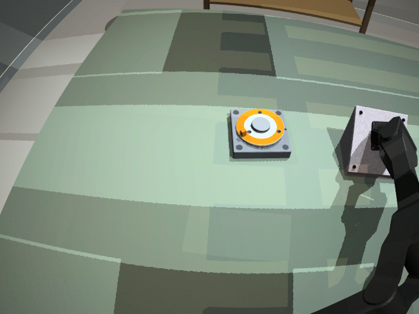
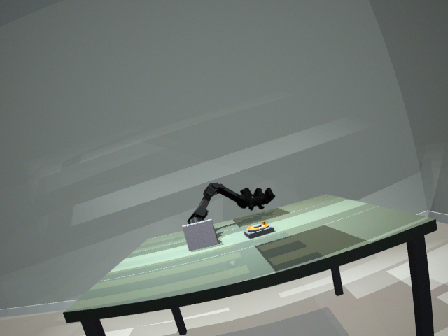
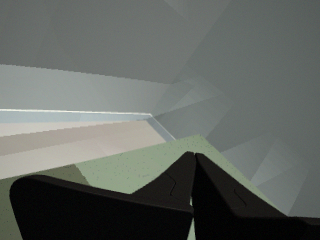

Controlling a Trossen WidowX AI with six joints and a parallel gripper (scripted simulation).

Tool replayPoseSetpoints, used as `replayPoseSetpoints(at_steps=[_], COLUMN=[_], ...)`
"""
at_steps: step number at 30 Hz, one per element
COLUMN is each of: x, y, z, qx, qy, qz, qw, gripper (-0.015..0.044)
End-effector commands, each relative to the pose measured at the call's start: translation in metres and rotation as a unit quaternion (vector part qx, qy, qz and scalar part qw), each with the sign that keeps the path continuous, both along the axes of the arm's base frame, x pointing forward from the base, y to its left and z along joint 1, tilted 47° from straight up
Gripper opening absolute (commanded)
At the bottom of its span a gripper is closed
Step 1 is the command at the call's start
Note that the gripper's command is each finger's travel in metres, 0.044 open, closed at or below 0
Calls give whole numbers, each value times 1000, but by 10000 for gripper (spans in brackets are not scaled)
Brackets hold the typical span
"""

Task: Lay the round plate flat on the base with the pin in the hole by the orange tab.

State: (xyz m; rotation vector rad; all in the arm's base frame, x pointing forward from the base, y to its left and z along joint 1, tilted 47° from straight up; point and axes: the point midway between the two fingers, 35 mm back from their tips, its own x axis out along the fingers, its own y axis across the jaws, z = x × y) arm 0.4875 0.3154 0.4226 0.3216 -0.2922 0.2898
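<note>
Hovering above the bench, the claw (image 3: 194,160) was pinched shut on nothing, well short of the plate (image 1: 260,126); nudging its orange tab (image 1: 242,132) sideways would need care.

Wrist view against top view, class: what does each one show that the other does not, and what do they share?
Only the wrist view shows the pincer: its two dark fingers meet at the tips with nothing between them, pointing out over the table's far edge toward grey walls.

Only the top view shows the round plate with its orange tab on the grey base, the central post, the arm's mounting block and a wooden chair.

Both show the green table.
</note>
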Motion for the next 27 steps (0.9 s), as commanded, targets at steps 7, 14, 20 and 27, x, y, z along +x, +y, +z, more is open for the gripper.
replayPoseSetpoints(at_steps=[7,14,20,27], x=[80,89,55,-16], y=[-99,-192,-271,-338], z=[-130,-233,-315,-384], qx=[-188,-255,-281,-221], qy=[172,334,471,606], qz=[-17,9,53,138], qw=[967,907,835,751], gripper=[0,0,0,0])
